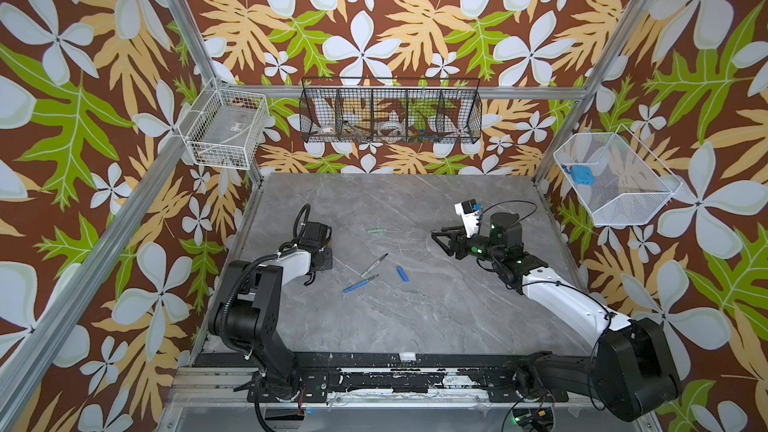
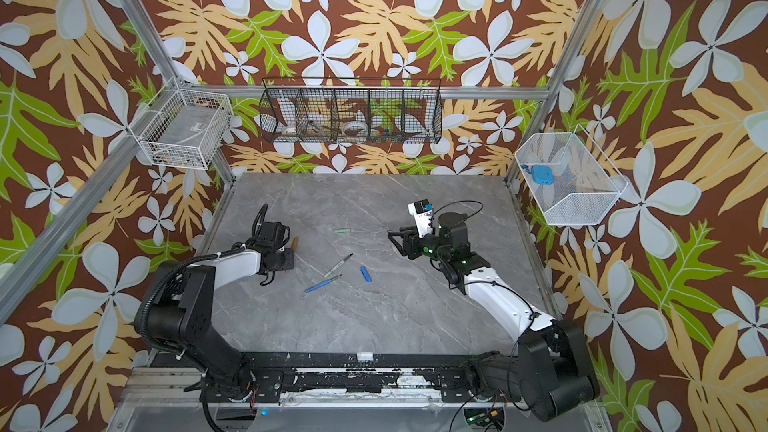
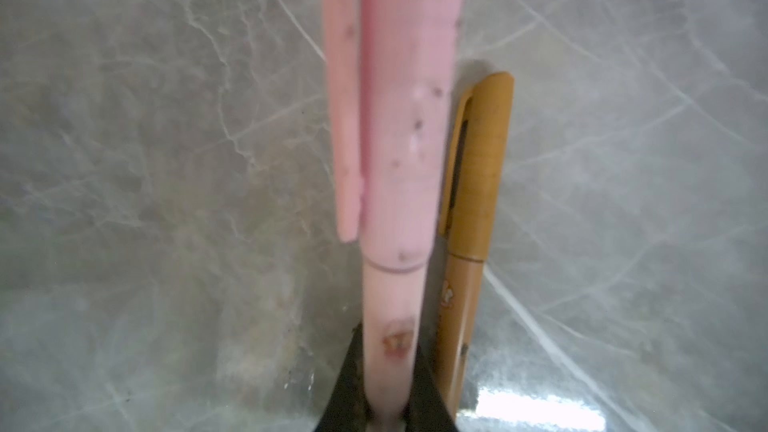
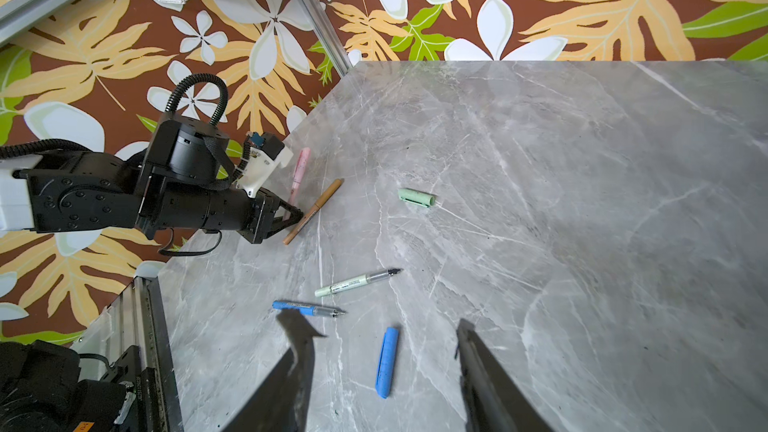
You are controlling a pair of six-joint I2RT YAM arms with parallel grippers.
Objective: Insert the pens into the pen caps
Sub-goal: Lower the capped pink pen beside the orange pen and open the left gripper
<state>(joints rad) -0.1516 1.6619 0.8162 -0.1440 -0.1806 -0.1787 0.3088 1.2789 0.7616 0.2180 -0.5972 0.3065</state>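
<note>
My left gripper [image 3: 388,349] is shut on a pale pink pen [image 3: 390,305] whose far end sits inside the pink cap [image 3: 409,118]. A brown pen [image 3: 465,305] wearing its brown cap [image 3: 478,168] lies on the table right beside it. Mid-table lie a grey-green pen [image 1: 374,264], a blue pen [image 1: 360,283], a blue cap [image 1: 402,274] and, farther back, a light green cap [image 1: 376,231], all apart. My right gripper [image 1: 441,245] is open and empty above the table to their right. In the right wrist view the blue cap [image 4: 386,361] shows between its spread fingers [image 4: 297,338].
The grey marble table [image 1: 415,326] ends at a black rail [image 1: 374,380] in front. A white wire basket [image 1: 226,128] hangs at back left and a black wire rack [image 1: 390,116] on the back wall. A white mesh basket [image 1: 615,178] hangs at right.
</note>
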